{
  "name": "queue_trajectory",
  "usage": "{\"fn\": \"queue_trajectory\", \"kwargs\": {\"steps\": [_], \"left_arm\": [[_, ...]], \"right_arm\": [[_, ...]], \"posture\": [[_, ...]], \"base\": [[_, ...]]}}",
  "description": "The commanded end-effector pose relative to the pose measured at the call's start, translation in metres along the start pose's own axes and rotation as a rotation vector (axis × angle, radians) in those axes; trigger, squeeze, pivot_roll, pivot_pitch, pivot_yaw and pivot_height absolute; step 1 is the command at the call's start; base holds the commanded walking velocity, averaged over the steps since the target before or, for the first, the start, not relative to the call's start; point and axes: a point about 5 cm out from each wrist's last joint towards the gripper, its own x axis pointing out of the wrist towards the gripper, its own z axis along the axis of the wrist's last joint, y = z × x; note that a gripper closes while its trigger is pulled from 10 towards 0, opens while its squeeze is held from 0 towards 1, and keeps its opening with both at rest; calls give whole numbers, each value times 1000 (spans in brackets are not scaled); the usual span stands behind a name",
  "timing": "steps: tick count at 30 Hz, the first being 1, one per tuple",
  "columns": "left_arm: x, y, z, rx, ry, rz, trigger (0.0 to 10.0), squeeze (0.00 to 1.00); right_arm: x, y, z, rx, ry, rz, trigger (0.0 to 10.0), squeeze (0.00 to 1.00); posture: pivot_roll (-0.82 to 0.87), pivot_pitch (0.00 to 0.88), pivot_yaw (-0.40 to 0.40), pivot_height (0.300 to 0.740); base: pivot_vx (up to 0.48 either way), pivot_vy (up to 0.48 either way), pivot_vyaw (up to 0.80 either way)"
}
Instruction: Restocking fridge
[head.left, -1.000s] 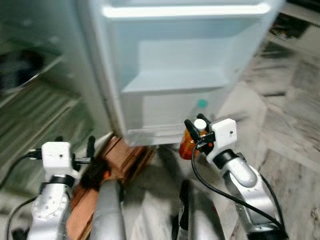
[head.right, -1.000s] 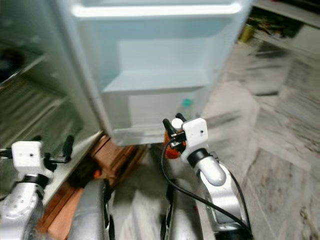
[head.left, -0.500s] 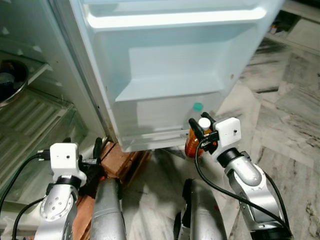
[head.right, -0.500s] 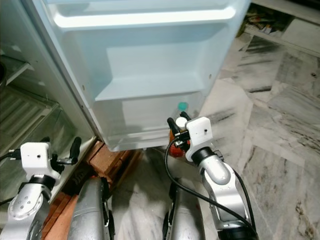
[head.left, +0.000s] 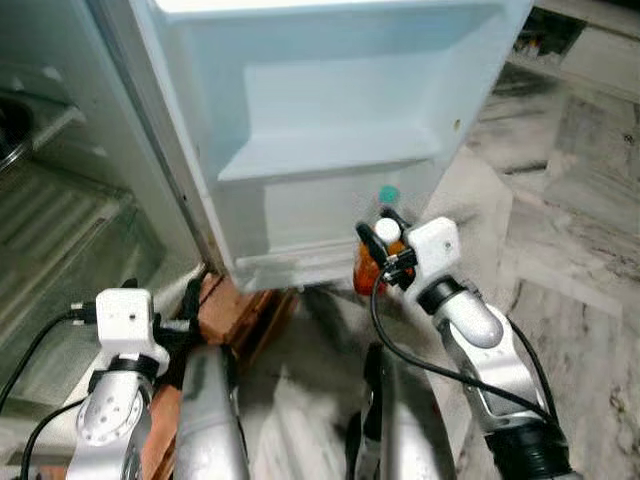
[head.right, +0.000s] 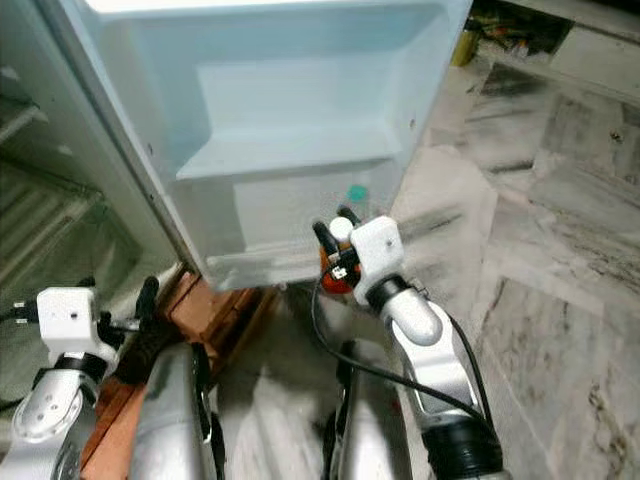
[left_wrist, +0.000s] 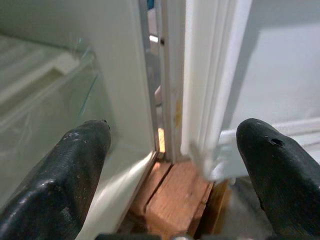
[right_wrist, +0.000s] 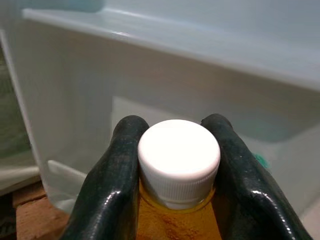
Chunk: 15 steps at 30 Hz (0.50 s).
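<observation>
Fridge door (head.left: 330, 110) stands open, its white inner liner facing the robot; moulded door shelf (head.left: 330, 160) across its middle, a lower door bin (head.left: 300, 262) along its bottom edge. Fridge cabinet (head.left: 60, 190) lies to the door's hinge side, with clear shelves inside, somewhat blurred.

Floor (head.left: 570, 230): grey-veined marble slabs, running off past the door's free edge. Dark clutter (head.right: 490, 25) sits along a low ledge at the far end of the floor, beyond the door; too blurred to identify.

Wooden block (left_wrist: 175, 200), reddish-brown, sits under the base of the fridge, below the door's hinge corner.

Right gripper (head.left: 385, 250) is raised just in front of the door's lower bin, near the door's free edge. Its fingers (right_wrist: 120, 170) are clamped on the neck of an orange bottle (head.left: 368, 272) with a white cap (right_wrist: 178, 156); bottle upright, outside the bin. A teal cap (head.left: 388, 195) shows just behind the bottle, against the door; its bottle cannot be made out.

Left gripper (left_wrist: 170, 150) is low, near the door's hinge corner above the wooden block, fingers (left_wrist: 75, 170) spread wide apart, holding nothing.
</observation>
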Motion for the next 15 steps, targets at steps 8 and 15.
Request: {"fn": "queue_trajectory", "kwargs": {"steps": [8, 15], "left_arm": [[-16, 5, 1, 37, 17, 28, 10000, 0], [-26, 25, 2, 72, 41, 96, 10000, 0]], "right_arm": [[46, 9, -4, -109, -29, 75, 10000, 0], [71, 16, 4, -328, -89, 125, 10000, 0]], "posture": [[113, 256, -48, 535], [165, 297, -39, 535]], "base": [[0, 0, 0], [0, 0, 0]]}}
